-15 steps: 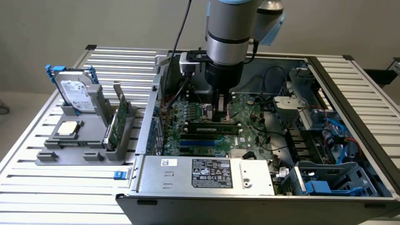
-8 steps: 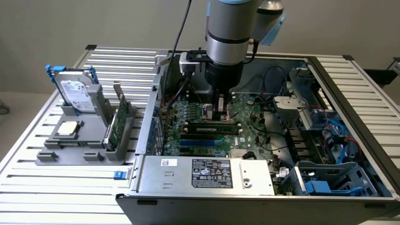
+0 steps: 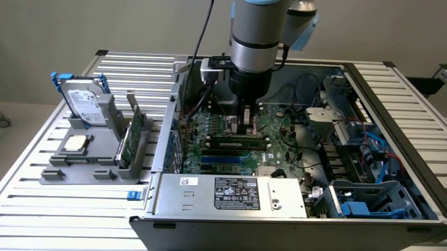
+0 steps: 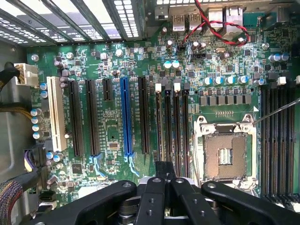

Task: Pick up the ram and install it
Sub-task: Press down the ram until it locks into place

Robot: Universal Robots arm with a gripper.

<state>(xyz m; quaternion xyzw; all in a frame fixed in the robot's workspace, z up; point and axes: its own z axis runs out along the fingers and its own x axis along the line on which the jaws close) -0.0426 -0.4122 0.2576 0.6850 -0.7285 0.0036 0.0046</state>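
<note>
- Black plastic fingers of the gripper (image 4: pixel 164 187) are what I see nearest in the wrist view, closed on nothing
- So no ram sits in the gripper's grasp, just above the motherboard (image 4: pixel 112 126), roughly in line with the memory slots (image 4: pixel 171 126) beside the empty processor socket (image 4: pixel 225 152)
- I judge the stick light and stiff but fragile: grip it by its two flat faces near the upper edge, off the contact edge, and keep it square, since a tilt could jam or crack it
- My count: no ram stick in the gripper, four slots with white clips in that bank, one socket, one blue slot (image 4: pixel 124 117), one white slot (image 4: pixel 56 117)
- In the exterior view, the arm (image 3: pixel 255 31) drops from the upper middle of the frame into the open case (image 3: pixel 391 104)
- Furthest off, at the exterior view's left, a grey tray (image 3: pixel 77 172) holds one hard drive (image 3: pixel 85 104) and one green card (image 3: pixel 133 133), both upright
</note>
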